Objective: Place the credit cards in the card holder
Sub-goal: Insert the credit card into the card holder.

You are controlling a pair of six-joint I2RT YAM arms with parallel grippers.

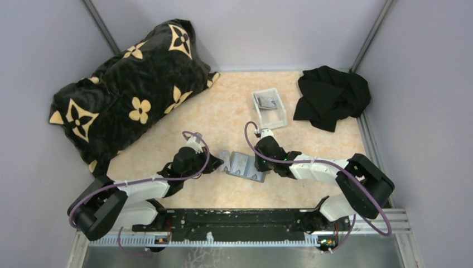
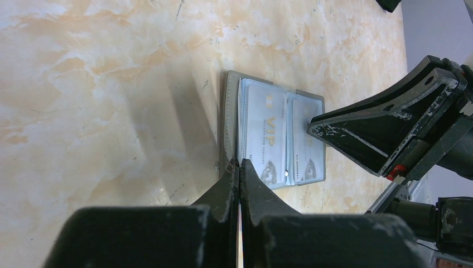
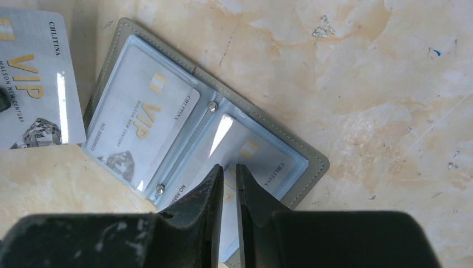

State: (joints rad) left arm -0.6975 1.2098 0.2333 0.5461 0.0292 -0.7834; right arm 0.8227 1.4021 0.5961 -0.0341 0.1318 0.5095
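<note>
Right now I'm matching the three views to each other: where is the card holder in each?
Top external: card holder lies open just below centre.
Left wrist: card holder right of centre.
Right wrist: card holder centre, lying diagonally.
Shared landmark: right gripper, its tip on one panel.

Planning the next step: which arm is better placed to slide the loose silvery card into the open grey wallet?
Probably left: the left tool, shut, holds the silvery card; the right tool sits over the grey bifold wallet.
</note>
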